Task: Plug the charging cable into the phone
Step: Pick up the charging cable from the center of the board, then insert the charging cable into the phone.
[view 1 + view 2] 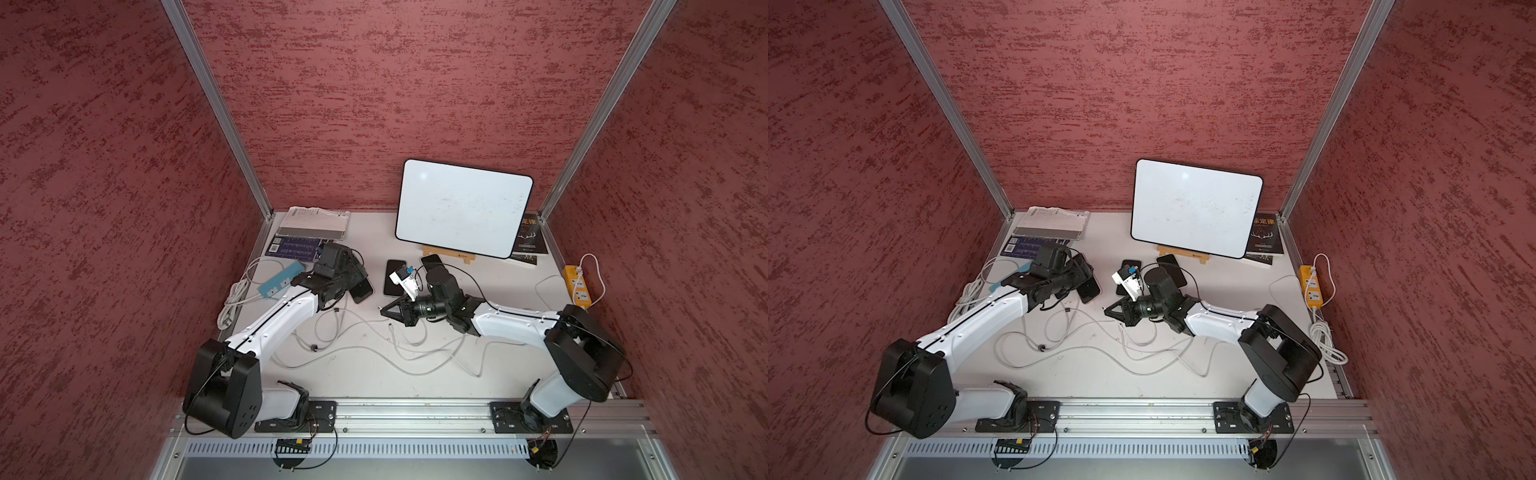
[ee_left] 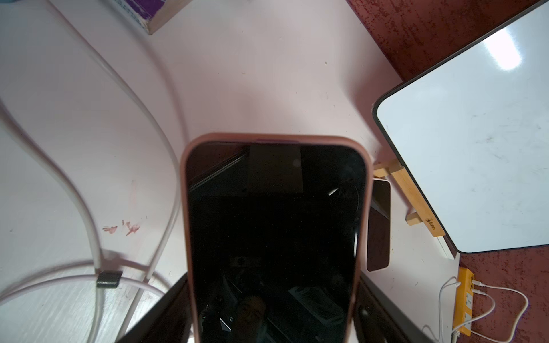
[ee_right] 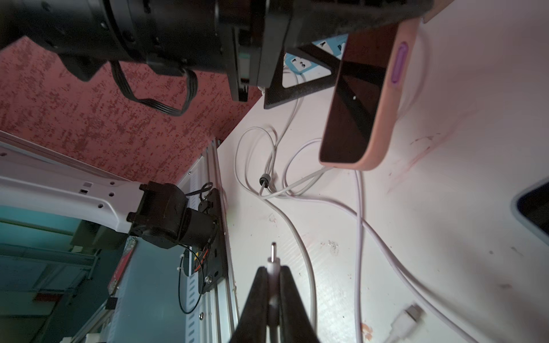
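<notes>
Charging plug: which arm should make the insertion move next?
Right. The right gripper is shut on the charging plug, with the metal tip sticking out free. The left gripper is clamped on the pink-cased phone, whose free end points toward the right arm, so it should probably just hold steady.

The left gripper point(image 1: 355, 282) clamps at a wide spread (tilted downward); the right gripper point(image 3: 273, 268), pinched shut, points toward it.
</notes>
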You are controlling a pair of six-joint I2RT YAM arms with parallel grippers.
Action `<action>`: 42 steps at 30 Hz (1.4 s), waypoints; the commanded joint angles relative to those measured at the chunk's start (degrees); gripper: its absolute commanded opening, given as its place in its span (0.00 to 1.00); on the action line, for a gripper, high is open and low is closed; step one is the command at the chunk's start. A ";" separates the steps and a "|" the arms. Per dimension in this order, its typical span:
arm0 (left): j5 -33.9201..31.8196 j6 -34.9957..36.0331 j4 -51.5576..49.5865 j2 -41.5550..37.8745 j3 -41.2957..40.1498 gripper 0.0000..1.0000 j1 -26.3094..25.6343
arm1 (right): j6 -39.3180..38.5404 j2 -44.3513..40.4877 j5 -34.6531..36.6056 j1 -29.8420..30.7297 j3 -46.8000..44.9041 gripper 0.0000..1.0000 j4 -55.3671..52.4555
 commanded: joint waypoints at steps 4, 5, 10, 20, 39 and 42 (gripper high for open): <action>4.06 -3.83 10.05 -1.04 -2.41 0.00 0.21 | 7.07 4.08 -0.82 -0.32 -1.79 0.00 11.24; 4.63 -3.95 10.41 -0.76 -2.29 0.00 0.21 | 7.14 4.36 -0.34 -0.32 -1.94 0.00 11.54; 5.11 -4.36 10.08 0.05 -2.00 0.00 0.17 | 7.37 6.23 0.84 -0.34 -1.06 0.00 11.24; 6.17 -4.49 8.34 1.13 -0.91 0.00 0.30 | 8.48 9.63 3.73 -0.66 1.17 0.00 12.63; 7.40 -5.66 7.17 1.68 -0.38 0.00 0.92 | 7.71 11.40 5.48 -2.53 2.12 0.00 14.05; 7.68 -5.67 7.26 1.82 -0.41 0.00 0.92 | 8.30 12.37 4.56 -2.78 2.73 0.00 14.90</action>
